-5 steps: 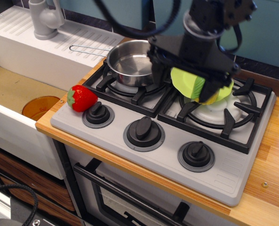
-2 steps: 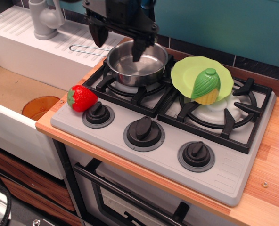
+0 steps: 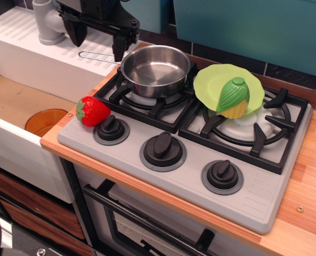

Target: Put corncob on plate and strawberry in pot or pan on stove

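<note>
The corncob (image 3: 232, 98) with its green husk lies on the lime-green plate (image 3: 211, 80), which rests on the right burner of the grey stove (image 3: 254, 192). The red strawberry (image 3: 93, 111) lies at the stove's front left corner, beside the left knob (image 3: 111, 128). The steel pan (image 3: 155, 70) stands empty on the left burner, its wire handle pointing left. My gripper (image 3: 97, 42) hangs open and empty at the top left, above the pan's handle, behind and above the strawberry.
A white sink drainboard (image 3: 51, 58) with a grey faucet (image 3: 50, 21) lies to the left. A round orange dish (image 3: 45, 122) sits in the sink basin. A wooden counter (image 3: 310, 181) borders the stove on the right.
My gripper let go of the corncob on the plate, then moved left across the pan to the area above the pan's handle. The corncob, the strawberry and the pan stayed put.
</note>
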`<state>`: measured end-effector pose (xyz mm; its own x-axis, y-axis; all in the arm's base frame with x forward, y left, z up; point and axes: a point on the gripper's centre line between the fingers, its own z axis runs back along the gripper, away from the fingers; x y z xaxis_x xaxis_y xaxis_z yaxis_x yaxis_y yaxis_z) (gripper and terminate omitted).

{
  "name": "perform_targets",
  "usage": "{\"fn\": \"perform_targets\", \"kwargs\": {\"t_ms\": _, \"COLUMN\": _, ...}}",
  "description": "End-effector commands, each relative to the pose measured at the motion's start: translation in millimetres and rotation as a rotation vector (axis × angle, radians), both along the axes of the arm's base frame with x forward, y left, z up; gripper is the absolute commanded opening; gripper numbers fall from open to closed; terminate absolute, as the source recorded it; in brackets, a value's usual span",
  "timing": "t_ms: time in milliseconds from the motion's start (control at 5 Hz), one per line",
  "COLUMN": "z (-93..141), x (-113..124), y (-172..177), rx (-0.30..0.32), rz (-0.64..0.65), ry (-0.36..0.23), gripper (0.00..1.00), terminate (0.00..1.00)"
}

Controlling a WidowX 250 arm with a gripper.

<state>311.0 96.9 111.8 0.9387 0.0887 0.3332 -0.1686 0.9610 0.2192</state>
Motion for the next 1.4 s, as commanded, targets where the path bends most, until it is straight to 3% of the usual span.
{"fn": "perform_targets", "kwargs": {"t_ms": 0, "z": 15.9, "x": 8.9, "y": -1.8, "rx": 0.01, "rz": -0.007, "ry": -0.039, "gripper": 1.0, "terminate": 0.0}}
{"fn": "perform_targets", "kwargs": {"t_ms": 600, "z": 14.2, "x": -11.6, "y": -16.9, "rx": 0.076, "rz": 0.114, "ry": -0.11, "gripper": 1.0, "terminate": 0.0}}
{"fn": "perform_targets", "kwargs": {"t_ms": 1200, "z": 1.1, "x": -23.4, "y": 6.8, "rx": 0.052, "rz": 0.13, "ry": -0.116, "gripper": 1.0, "terminate": 0.0}}
